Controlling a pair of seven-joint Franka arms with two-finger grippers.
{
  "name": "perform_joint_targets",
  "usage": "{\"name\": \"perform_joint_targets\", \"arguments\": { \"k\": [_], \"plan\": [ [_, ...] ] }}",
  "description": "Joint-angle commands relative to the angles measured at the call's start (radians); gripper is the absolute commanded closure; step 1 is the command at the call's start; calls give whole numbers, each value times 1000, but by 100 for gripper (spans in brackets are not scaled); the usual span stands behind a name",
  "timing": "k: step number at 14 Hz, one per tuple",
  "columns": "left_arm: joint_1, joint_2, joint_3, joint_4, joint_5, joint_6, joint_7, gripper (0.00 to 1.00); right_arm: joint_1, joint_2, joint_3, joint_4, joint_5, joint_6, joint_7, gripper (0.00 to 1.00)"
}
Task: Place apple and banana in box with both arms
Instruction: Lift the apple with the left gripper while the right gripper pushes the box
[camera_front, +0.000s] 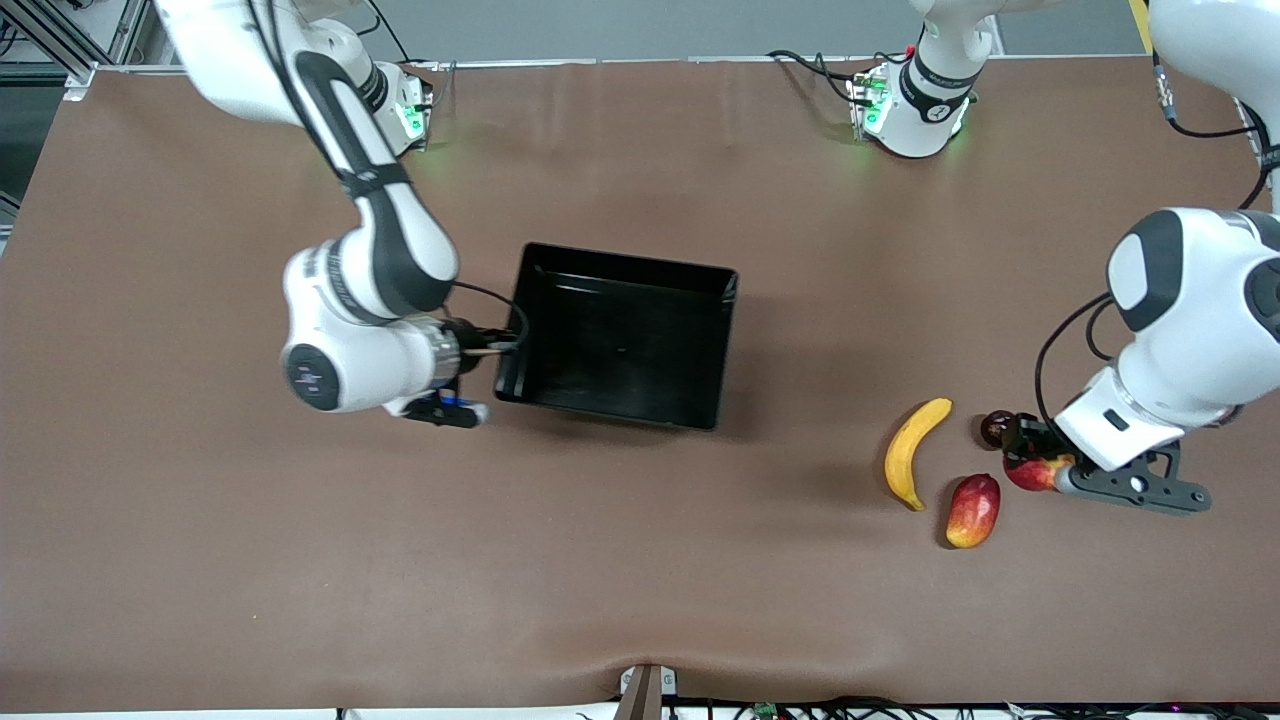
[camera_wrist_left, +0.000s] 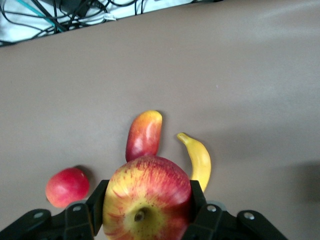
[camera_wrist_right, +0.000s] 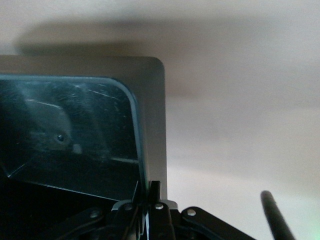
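apple (camera_wrist_left: 146, 200) clamped in left gripper (camera_wrist_left: 146, 212) near table (camera_front: 200, 560) edge at left arm's end, above banana (camera_front: 912, 450); right gripper (camera_wrist_right: 148, 200) pinched on box (camera_front: 700, 350) rim, seemingly.

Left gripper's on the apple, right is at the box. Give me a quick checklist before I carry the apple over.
1. Left gripper shut on the apple, fingers on both sides: ok.
2. Apple off the table: cannot tell.
3. Right gripper shut on the box rim at the right arm's end, carrying it: ok.
4. Box empty inside, room for fruit: ok.
5. Banana, mango and plain red fruit lie well below the apple; carrying it should clear them: ok.
6. Table between apple and box bare but for the banana: ok.
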Motion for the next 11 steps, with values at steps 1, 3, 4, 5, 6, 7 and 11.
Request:
{"name": "perform_joint_targets", "arguments": {
  "k": [1, 3, 4, 5, 6, 7, 11],
  "plan": [
    [8, -112, -24, -121, 1, 2, -71, 100, 38, 65, -9, 31, 49, 52, -7, 100],
    [5, -155, -38, -170, 1, 8, -126, 100, 65, 100, -10, 47, 46, 85, -13, 100],
    [8, -164, -56, -188, 1, 10, -157, 100, 78, 112, -9, 47, 49, 131, -8, 100],
    [8, -181, -73, -205, 1, 10, -195, 100, 95, 120, -9, 49, 50, 169, -4, 100],
    [5, -193, -90, -225, 1, 10, -253, 100, 103, 123, -9, 49, 50, 185, -2, 100],
    [6, -202, -123, -238, 6, 10, -313, 100, 97, 123, -9, 52, 49, 184, -10, 100],
    [3, -196, -229, -273, 17, 20, -460, 100, 86, 108, -12, 74, 47, 171, 8, 0]
  ]
}}
